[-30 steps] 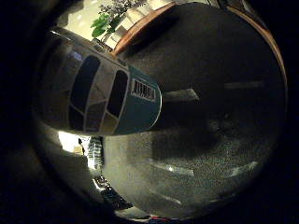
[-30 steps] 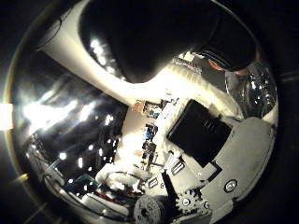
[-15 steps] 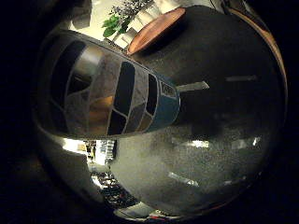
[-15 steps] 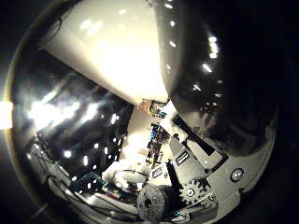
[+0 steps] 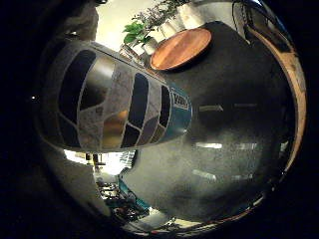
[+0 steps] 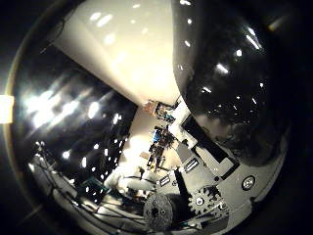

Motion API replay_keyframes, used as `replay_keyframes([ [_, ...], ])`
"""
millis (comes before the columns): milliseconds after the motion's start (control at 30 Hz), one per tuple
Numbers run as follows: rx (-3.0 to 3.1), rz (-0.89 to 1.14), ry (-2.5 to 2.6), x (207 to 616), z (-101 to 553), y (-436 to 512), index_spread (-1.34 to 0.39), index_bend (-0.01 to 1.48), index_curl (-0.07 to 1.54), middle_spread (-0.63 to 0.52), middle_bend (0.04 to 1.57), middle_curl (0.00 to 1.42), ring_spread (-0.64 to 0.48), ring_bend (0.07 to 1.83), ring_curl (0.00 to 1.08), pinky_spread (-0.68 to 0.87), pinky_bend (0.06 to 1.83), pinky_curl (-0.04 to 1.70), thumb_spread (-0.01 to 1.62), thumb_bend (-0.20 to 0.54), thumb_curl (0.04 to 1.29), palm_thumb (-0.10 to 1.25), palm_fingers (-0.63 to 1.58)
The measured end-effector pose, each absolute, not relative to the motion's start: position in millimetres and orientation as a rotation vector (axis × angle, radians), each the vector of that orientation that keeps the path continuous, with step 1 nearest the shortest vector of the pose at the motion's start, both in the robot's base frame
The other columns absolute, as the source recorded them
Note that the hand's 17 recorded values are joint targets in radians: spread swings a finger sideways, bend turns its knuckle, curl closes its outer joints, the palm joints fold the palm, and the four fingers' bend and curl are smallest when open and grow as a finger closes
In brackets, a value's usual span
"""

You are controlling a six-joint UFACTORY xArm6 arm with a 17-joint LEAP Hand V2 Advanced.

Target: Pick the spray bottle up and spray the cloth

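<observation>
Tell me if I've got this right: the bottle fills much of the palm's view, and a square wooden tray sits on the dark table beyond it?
Nearly. The tray is round, not square, as the little finger side view shows. The bottle does loom close, with the dark table beyond.

The spray bottle (image 5: 114,107) fills the view above a dark table (image 5: 234,99) bearing a wooden tray (image 5: 180,48).

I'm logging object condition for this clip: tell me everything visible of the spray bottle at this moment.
The spray bottle fills much of the little finger side view, so it sits close to the palm. Only its rounded body shows, wrapped in a label of dark and pale curved panels with a teal band at one end. It looks like smooth, glossy plastic. It extends over a dark tabletop. Nozzle and trigger are out of sight, and no contact with the hand is visible.
</observation>
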State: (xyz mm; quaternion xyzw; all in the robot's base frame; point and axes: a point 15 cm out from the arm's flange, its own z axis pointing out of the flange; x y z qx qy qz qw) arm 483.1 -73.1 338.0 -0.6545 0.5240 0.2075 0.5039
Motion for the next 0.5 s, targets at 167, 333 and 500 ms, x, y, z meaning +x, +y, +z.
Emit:
replay_keyframes([
  [167, -1.675, 0.543, 1.306, 457.4, 347.0, -69.0, -0.23, 1.14, 0.85, -0.13, 1.34, 0.75, -0.22, 1.38, 0.71, -0.22, 1.22, 0.95, 0.98, -0.015, 0.66, 1.03, 1.11],
  [333, -1.788, 0.583, 1.358, 431.6, 358.9, -60.7, -0.22, 1.17, 0.83, -0.12, 1.36, 0.74, -0.23, 1.37, 0.74, -0.2, 1.2, 1.03, 0.96, -0.017, 0.69, 1.01, 1.1],
  [500, -1.902, 0.658, 1.412, 401.5, 366.1, -48.8, -0.22, 1.18, 0.81, -0.13, 1.38, 0.74, -0.23, 1.36, 0.76, -0.2, 1.16, 1.1, 0.96, -0.016, 0.7, 1.0, 1.1],
])
